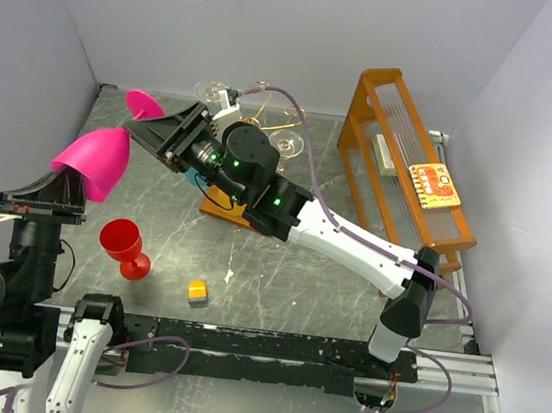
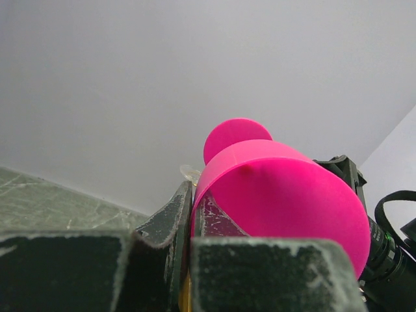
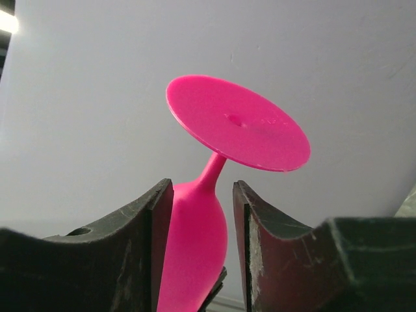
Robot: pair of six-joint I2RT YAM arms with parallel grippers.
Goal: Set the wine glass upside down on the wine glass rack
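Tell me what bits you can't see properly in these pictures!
- Wine glass rack: top view, mostly hidden behind the right arm.
- Clear glasses near it: top view, too faint to count.
- Pink wine glass: right wrist view, its bowl is cut off at the bottom edge.
- Its stem: left wrist view, hidden behind its own bowl.

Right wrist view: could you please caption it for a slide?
Pink wine glass, foot raised, between the right gripper's parted fingers.

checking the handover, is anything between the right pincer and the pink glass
Nothing visible does. The pink wine glass sits right between the fingers of the right pincer, no object in the gap, while the left pincer holds its rim.
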